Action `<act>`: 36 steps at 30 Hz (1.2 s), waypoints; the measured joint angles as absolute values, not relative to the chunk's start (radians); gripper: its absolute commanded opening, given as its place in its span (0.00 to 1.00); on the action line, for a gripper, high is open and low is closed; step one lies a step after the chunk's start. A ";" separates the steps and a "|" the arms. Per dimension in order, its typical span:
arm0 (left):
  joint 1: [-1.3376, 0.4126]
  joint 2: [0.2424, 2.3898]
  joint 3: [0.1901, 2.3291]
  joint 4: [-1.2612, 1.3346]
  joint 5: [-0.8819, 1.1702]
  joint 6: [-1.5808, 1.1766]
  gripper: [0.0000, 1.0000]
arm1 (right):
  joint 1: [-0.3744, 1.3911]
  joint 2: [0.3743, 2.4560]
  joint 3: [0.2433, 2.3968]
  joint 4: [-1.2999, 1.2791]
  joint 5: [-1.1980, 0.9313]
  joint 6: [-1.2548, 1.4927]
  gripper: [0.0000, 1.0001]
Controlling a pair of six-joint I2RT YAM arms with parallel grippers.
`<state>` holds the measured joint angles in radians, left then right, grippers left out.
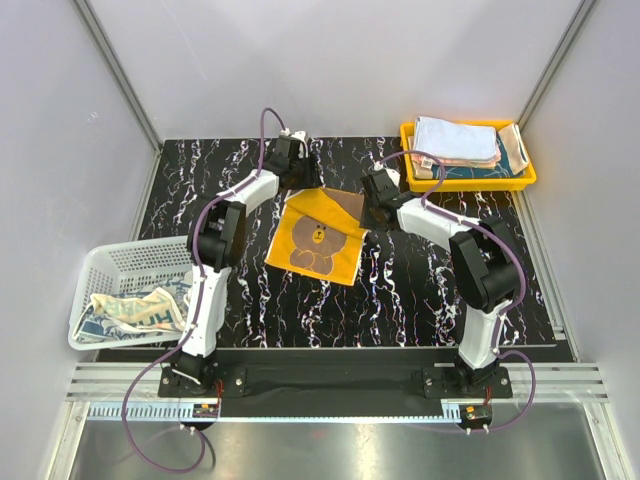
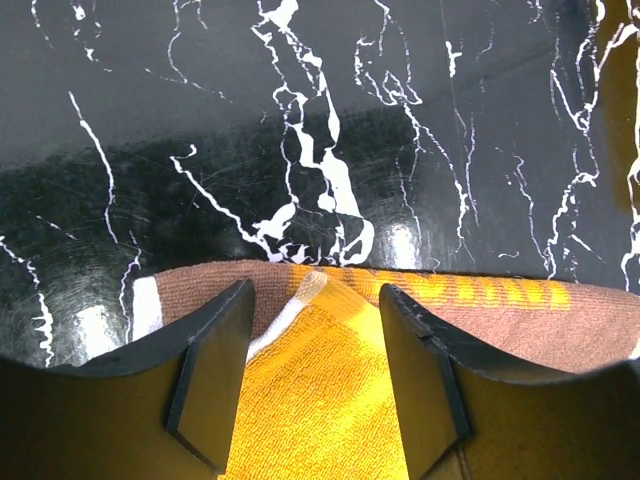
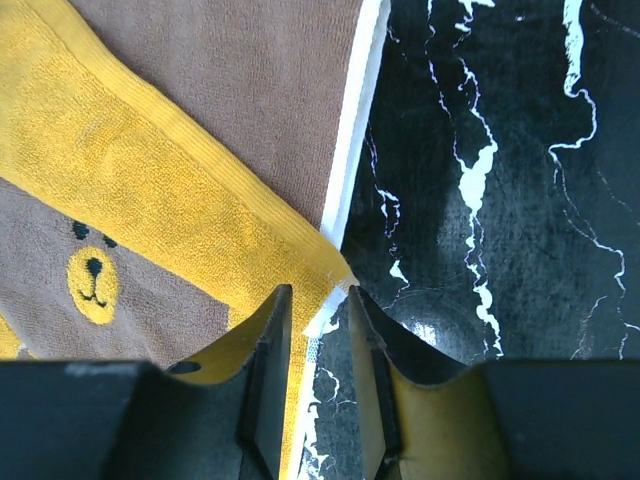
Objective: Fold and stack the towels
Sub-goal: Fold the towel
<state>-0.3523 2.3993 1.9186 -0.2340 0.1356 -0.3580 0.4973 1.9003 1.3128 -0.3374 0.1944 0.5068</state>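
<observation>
The orange-yellow terry towel with a brown bear (image 1: 318,240) lies partly folded on the black marbled surface (image 1: 430,290), left of the yellow plastic tray (image 1: 468,184). The right gripper (image 3: 320,292) has narrow jaws around the corner nearest the tray; whether they pinch it, I cannot tell. The left gripper (image 2: 315,288), jaws spread wide, straddles the corner farther from the tray.

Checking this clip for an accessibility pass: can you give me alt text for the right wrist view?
The right gripper, its fingers narrowly apart, straddles the white-edged corner of a yellow-and-brown bear-face towel lying on the black marbled table. Whether it pinches the cloth yet cannot be told.
</observation>
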 measured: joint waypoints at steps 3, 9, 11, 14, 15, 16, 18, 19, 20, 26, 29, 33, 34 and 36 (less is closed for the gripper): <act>-0.352 2.399 1.919 -0.226 0.148 -0.357 0.53 | 0.497 1.901 1.304 -0.335 0.190 0.512 0.35; -0.352 2.399 1.919 -0.224 0.170 -0.358 0.44 | 0.493 1.914 1.302 -0.335 0.179 0.520 0.36; -0.352 2.400 1.919 -0.223 0.175 -0.359 0.36 | 0.491 1.915 1.299 -0.335 0.170 0.522 0.36; -0.352 2.400 1.919 -0.223 0.179 -0.359 0.30 | 0.485 1.915 1.297 -0.335 0.163 0.524 0.36; -0.352 2.399 1.919 -0.223 0.180 -0.360 0.29 | 0.482 1.915 1.297 -0.335 0.162 0.526 0.36; -0.352 2.400 1.919 -0.223 0.180 -0.360 0.28 | 0.480 1.915 1.296 -0.335 0.161 0.527 0.36; -0.352 2.400 1.919 -0.223 0.181 -0.360 0.24 | 0.474 1.915 1.296 -0.335 0.154 0.530 0.37; -0.352 2.400 1.919 -0.223 0.181 -0.360 0.23 | 0.471 1.915 1.296 -0.335 0.152 0.532 0.37; -0.352 2.400 1.919 -0.223 0.183 -0.359 0.18 | 0.469 1.915 1.295 -0.335 0.147 0.533 0.38; -0.352 2.400 1.919 -0.223 0.189 -0.366 0.04 | 0.450 1.917 1.290 -0.328 0.110 0.548 0.43; -0.352 2.400 1.917 -0.216 0.190 -0.371 0.00 | 0.428 1.921 1.283 -0.317 0.083 0.560 0.43; -0.352 2.392 1.897 -0.189 0.192 -0.378 0.00 | 0.402 1.937 1.280 -0.302 0.039 0.583 0.45; -0.352 2.387 1.886 -0.182 0.192 -0.382 0.00 | 0.397 1.941 1.280 -0.299 0.030 0.589 0.46; -0.352 2.372 1.866 -0.175 0.192 -0.389 0.00 | 0.392 1.948 1.277 -0.290 0.006 0.602 0.48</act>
<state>-0.3523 2.3718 1.8656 -0.1749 0.1925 -0.3889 0.3916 1.9480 1.2770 -0.2905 0.0055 0.6022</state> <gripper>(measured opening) 0.030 0.469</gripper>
